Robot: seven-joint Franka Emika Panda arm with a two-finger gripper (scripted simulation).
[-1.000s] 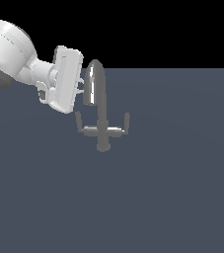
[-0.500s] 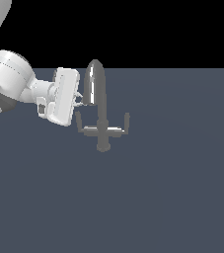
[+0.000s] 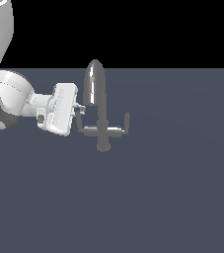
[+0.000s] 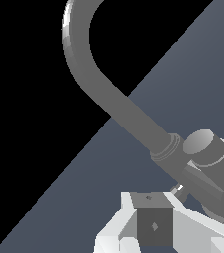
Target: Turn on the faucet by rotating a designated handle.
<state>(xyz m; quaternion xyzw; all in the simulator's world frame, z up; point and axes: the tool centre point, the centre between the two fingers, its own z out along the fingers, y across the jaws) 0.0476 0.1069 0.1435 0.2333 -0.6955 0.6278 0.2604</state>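
The handle (image 3: 79,120) is a short grey lever standing upright, long axis vertical, tip pointing up, at the end of the crossbar on the exterior view's left. It's part of the faucet (image 3: 101,113), which sits on the table (image 3: 172,188) a bit left of centre in the exterior view. Crossbar runs horizontal, left-right across that view, w/ a matching upturned lever (image 3: 127,122) at the opposite end. Thin stem goes straight up from a small round base, then the spout arches tall and narrow over the top; from this angle the arch is seen nearly edge-on. Metal looks smooth, grey, shiny, w/ bright streaks along the spout and bar. In the wrist view the spout (image 4: 108,94) shows as a thick curved tube w/ a ribbed collar and a rounded knob beside it. Claw (image 3: 79,110) is right at the handle's top, approx touching it; can't tell if the fingers are spread or closed, or if they grip anything. White boxy hand and rounded white arm (image 3: 10,99) reach in from the exterior view's left. Table is flat, matte, dark blue-grey.
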